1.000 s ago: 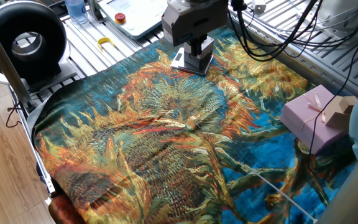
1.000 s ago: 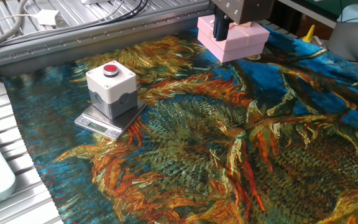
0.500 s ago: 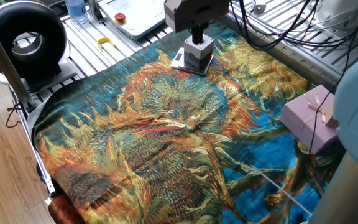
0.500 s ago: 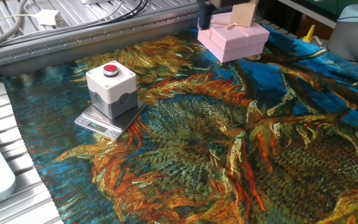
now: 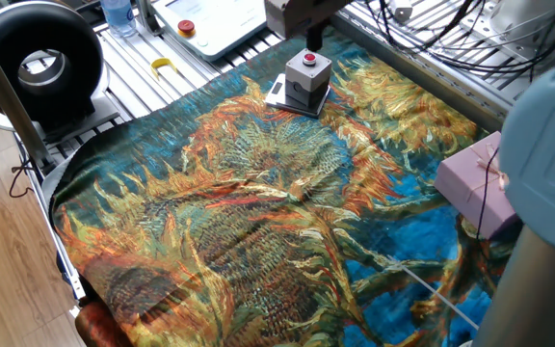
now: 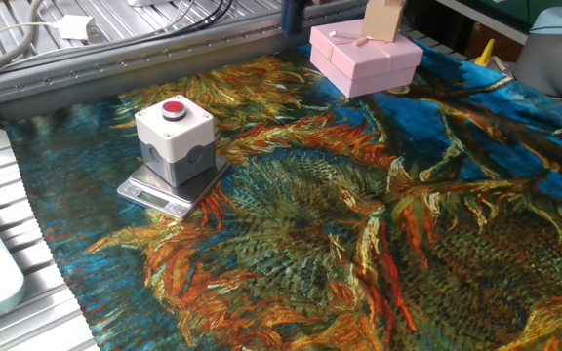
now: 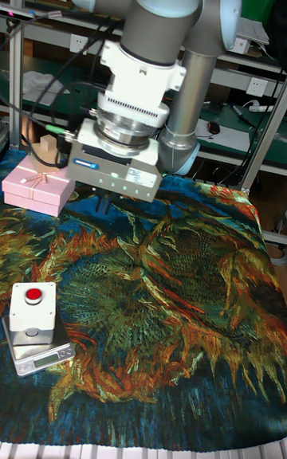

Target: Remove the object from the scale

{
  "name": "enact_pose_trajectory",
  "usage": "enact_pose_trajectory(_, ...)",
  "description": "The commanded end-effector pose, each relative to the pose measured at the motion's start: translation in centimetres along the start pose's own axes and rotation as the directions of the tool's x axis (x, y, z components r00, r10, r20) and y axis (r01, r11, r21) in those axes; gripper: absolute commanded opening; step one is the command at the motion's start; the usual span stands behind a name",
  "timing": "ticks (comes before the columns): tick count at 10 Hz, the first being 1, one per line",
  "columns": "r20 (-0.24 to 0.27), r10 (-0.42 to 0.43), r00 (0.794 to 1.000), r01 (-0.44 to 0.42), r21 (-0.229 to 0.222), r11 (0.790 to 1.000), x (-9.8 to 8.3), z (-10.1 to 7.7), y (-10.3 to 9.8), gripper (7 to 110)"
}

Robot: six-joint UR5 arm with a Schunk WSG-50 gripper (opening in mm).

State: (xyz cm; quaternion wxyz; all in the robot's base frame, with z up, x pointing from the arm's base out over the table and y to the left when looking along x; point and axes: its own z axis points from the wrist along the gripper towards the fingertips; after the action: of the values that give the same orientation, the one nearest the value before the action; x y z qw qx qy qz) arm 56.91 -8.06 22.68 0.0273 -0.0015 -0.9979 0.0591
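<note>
The object (image 5: 308,75) is a small grey box with a red button on top. It sits on the scale (image 5: 285,97), a thin silver plate at the far side of the patterned cloth. Both show again as the object (image 6: 175,138) on the scale (image 6: 169,190), and as the object (image 7: 33,307) on the scale (image 7: 40,351). My gripper (image 5: 313,37) hangs high above the cloth, off to the side of the box, without touching it. In the tall fixed view the gripper (image 7: 104,204) is well above the cloth, to the right of the box. Its fingers look closed together and hold nothing.
A pale pink gift box (image 6: 364,60) with a small tan box on it stands on the cloth's far corner. A white panel with a red button (image 5: 205,24), a yellow piece (image 5: 165,66) and a black round device (image 5: 37,63) lie off the cloth. Cables hang behind the arm.
The gripper has moved away from the pink gift box toward the scale's side. It no longer covers the grey box in one fixed view. The box and scale have not moved.
</note>
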Motion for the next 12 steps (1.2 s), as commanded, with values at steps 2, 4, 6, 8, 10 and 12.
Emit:
enact_pose_trajectory(2,0.022,-0.131,0.991,0.131,0.017,0.991,-1.2,-0.7,-1.6,7)
enact_pose_trajectory(4,0.092,-0.176,0.980,0.169,0.082,0.982,-3.6,-1.0,-2.5,7)
enact_pose_trajectory(6,0.090,-0.151,0.984,0.146,0.068,0.987,-3.7,-1.0,-1.9,7)
enact_pose_trajectory(8,0.063,-0.103,0.993,0.102,0.018,0.995,-2.9,-0.8,-0.7,7)
enact_pose_trajectory(10,-0.001,0.025,1.000,-0.025,-0.073,0.997,-1.4,-0.7,1.4,7)
enact_pose_trajectory(12,-0.140,0.140,0.980,-0.159,-0.137,0.978,1.6,-1.1,3.5,7)
